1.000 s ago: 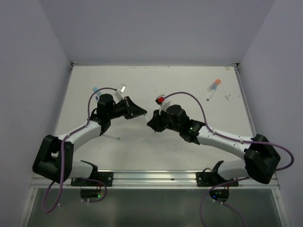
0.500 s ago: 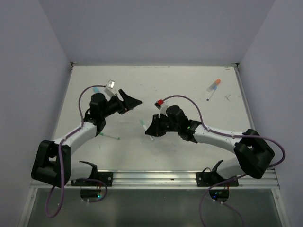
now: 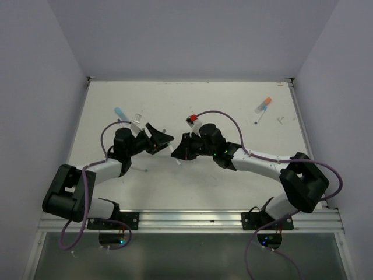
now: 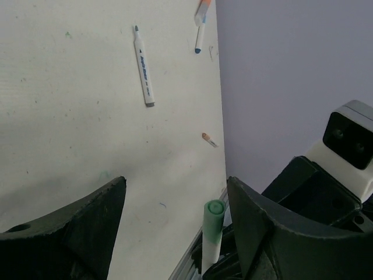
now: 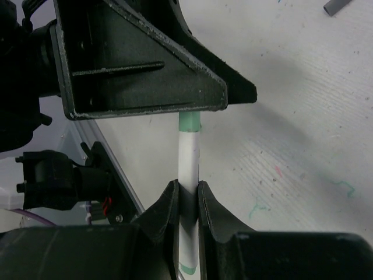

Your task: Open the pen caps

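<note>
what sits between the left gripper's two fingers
The green cap on the white marker that the right gripper holds, seen in the left wrist view.

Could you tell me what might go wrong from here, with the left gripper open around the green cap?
1. The left gripper is open, but the green cap sits close to one finger rather than centred, so closing may knock the marker askew or catch the cap poorly.
2. The right gripper pinches only a narrow stretch of the smooth barrel, so a pull on the cap might slide the marker out through the pads.
</note>
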